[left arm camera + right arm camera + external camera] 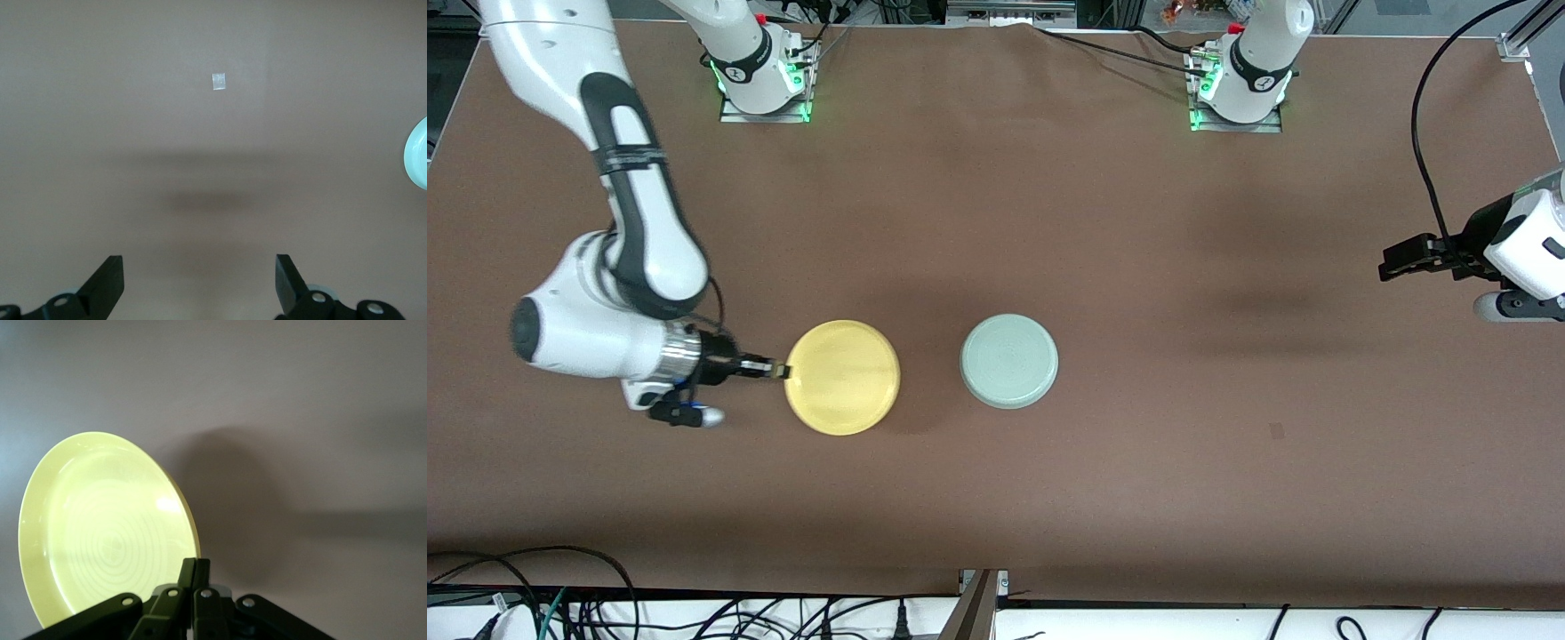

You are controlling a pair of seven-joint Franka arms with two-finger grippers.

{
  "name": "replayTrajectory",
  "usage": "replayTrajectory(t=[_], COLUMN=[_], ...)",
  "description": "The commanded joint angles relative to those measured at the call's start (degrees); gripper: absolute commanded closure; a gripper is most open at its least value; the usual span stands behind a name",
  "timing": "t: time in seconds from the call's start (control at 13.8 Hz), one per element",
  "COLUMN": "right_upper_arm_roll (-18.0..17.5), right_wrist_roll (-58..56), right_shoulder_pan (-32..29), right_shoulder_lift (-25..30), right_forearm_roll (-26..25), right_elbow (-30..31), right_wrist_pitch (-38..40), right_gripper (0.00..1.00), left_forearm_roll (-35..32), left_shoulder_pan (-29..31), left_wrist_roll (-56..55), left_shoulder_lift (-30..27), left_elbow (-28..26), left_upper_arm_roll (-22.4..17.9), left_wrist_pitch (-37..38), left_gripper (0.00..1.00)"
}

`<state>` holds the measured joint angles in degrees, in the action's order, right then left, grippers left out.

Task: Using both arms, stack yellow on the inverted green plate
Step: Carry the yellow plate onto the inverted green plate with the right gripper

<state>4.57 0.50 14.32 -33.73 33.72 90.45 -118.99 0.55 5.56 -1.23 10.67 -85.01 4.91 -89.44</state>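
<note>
A brown, matte cloth covers the counter (1049,222) from edge to edge, with faint soft shadows lying across it. A small pale square mark (1277,431) sits on the cloth toward the left arm's end, and it also shows in the left wrist view (218,81). Along the edge nearest the front camera, dark cables (605,613) trail over a white ledge. The two arm bases (760,76) stand at the counter's edge farthest from the camera, with green lights glowing at their feet.

The yellow plate (842,378) is round, pastel and smooth, with a low raised rim; faint concentric rings show on its face in the right wrist view (107,527). It is toward the right arm's end of the counter, and the shadow beside it suggests it is tilted up off the cloth. The right gripper (775,368) has its fingers clamped shut on the plate's rim at the side toward the right arm's end.

The green plate (1009,361) is pale mint, nearly grey-white, and rests on the cloth beside the yellow plate, apart from it, its flat underside up.

The left gripper (1392,264) waits over bare cloth at the left arm's end, its fingers (107,283) spread wide and holding nothing.
</note>
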Motion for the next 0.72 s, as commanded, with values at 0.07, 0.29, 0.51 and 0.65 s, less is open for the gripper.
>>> replayTrajectory(t=[0.07,0.29,0.51,0.65], right_upper_arm_roll=[0.79,0.88,0.88,0.88], right_wrist_roll=[9.32,10.84,11.98,12.07], right_shoulder_pan=[11.31,17.73,21.44,23.11], right_shoulder_lift=[-0.19,-2.64,-5.63,-7.57], right_forearm_roll=[-4.26,-4.45,-4.54,-4.45], right_elbow=[-0.37,-0.19,0.07,0.16], right_wrist_pitch=[-6.58,-14.14,-21.09,-25.48], right_gripper=[1.0,1.0,1.0,1.0], left_forearm_roll=[0.51,0.59,0.33,0.33], left_shoulder_pan=[-0.55,-0.38,-0.47,-0.03], left_wrist_roll=[1.14,1.23,1.41,1.5], left_shoulder_lift=[0.32,0.41,0.94,1.02], left_elbow=[1.34,1.25,1.51,1.42], left_upper_arm_roll=[0.19,0.19,0.19,0.1], left_wrist_pitch=[0.23,0.23,0.15,0.15], left_gripper=[0.0,0.0,0.0,0.0])
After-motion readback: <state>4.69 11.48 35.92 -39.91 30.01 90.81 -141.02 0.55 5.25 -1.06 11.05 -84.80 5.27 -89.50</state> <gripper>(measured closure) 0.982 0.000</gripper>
